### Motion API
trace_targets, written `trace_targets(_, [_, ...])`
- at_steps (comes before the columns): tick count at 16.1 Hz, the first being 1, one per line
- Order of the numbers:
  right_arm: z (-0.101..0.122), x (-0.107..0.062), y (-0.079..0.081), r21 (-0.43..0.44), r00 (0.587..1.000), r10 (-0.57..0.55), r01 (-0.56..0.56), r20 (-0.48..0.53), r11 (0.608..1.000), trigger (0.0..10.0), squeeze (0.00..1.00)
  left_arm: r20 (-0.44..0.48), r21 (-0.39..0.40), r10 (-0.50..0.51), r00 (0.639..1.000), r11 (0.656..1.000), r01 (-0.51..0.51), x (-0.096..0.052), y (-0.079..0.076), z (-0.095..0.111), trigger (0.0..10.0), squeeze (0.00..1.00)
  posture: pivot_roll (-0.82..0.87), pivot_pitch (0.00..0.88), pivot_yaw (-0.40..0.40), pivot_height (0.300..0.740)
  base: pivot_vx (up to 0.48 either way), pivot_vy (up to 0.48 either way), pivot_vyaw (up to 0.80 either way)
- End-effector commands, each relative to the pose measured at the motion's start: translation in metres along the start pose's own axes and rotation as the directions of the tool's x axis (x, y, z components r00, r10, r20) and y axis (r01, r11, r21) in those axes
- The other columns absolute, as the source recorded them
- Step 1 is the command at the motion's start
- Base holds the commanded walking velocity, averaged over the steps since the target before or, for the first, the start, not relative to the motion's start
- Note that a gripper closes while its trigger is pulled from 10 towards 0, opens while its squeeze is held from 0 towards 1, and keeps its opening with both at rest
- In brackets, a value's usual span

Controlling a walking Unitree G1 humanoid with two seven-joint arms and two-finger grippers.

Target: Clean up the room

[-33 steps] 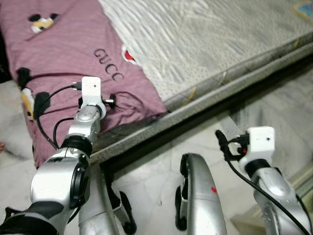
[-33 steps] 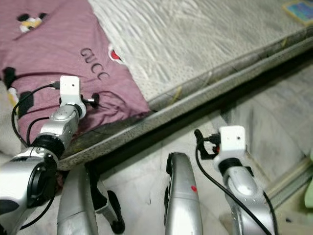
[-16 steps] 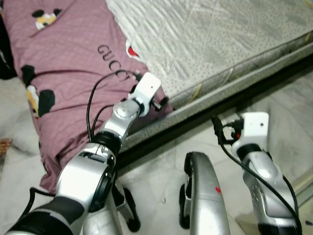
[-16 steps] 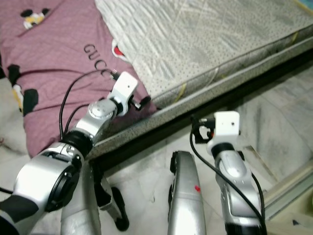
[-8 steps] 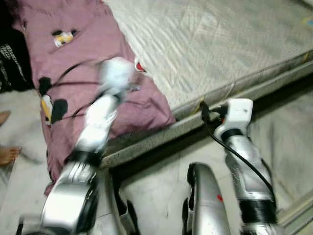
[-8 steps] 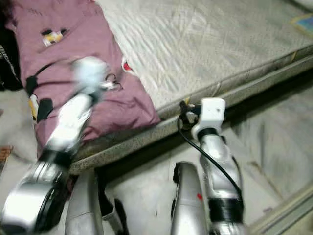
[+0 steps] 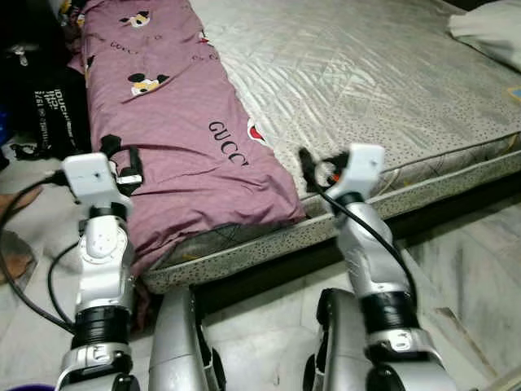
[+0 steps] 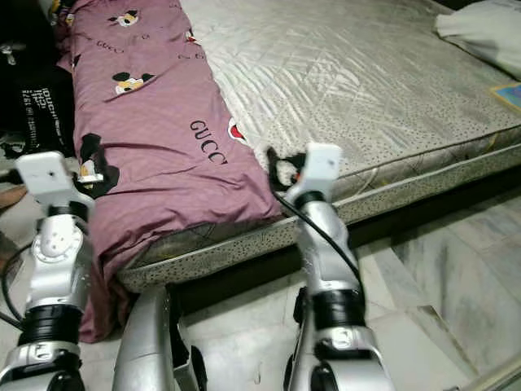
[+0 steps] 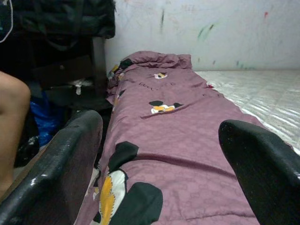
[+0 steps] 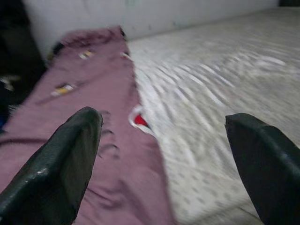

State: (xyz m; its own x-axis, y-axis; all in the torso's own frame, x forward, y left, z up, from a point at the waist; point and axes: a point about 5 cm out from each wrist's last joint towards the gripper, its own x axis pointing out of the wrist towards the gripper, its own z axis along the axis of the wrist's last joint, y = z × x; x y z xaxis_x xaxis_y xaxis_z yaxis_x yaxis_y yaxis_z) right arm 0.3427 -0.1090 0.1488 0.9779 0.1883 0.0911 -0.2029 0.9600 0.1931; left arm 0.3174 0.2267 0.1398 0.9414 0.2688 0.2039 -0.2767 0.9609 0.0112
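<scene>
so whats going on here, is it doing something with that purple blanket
The robot stands at the foot of the bed, both arms raised toward the purple blanket that lies along the left side of the mattress. The left gripper is open, over the blanket's near end; the right gripper is open too, near the blanket's inner edge by the mattress. Neither holds anything yet. A person's leg shows beside the bed.
</scene>
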Motion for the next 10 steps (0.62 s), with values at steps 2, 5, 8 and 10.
trace_targets(2, [0.009,0.007,0.002,0.018,0.999,0.015,-0.016,0.046,1.000,10.0,0.00,0.000,-0.010,-0.008,1.000,1.000,0.008,0.004,-0.005,0.005,10.0,0.00,-0.04,0.000,0.029,0.567,0.000,0.000,-0.41])
trace_targets(5, [0.009,0.011,0.001,0.031,0.998,0.012,-0.014,0.062,0.999,10.0,0.00,-0.006,-0.019,-0.020,1.000,1.000,0.020,0.000,-0.012,0.005,10.0,0.00,-0.04,0.000,0.032,0.608,0.000,0.000,-0.13])
trace_targets(8, [0.005,0.010,0.004,0.036,0.998,0.015,-0.017,0.057,0.999,10.0,0.00,-0.038,-0.053,-0.042,0.998,0.998,0.040,-0.007,-0.019,-0.003,10.0,0.00,-0.06,0.000,0.038,0.632,0.000,0.000,0.00])
trace_targets(10, [0.003,0.011,0.004,0.029,0.998,0.012,-0.014,0.056,0.999,10.0,0.00,-0.046,-0.070,-0.082,0.996,0.994,0.078,-0.008,-0.030,-0.005,10.0,0.00,-0.07,0.000,0.044,0.655,0.000,0.000,0.00])
